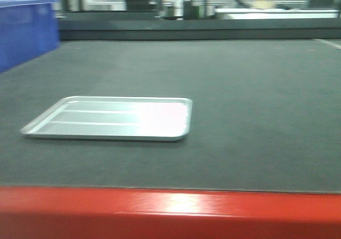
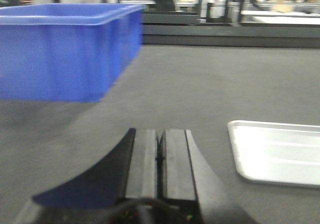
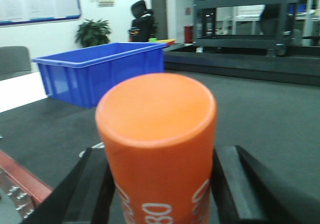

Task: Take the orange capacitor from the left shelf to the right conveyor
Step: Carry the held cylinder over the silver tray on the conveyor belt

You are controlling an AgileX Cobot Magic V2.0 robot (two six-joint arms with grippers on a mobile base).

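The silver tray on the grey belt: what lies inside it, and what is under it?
Nothing lies inside the silver tray: the front view shows only its bare ridged floor and a bright reflection. It rests on the conveyor belt; the belt beneath it is covered.

One orange capacitor (image 3: pixel 156 134), one silver tray (image 1: pixel 112 119), one blue bin (image 2: pixel 65 59) and one conveyor belt (image 1: pixel 256 116).

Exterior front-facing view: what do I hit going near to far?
right conveyor red front edge → silver tray → blue bin
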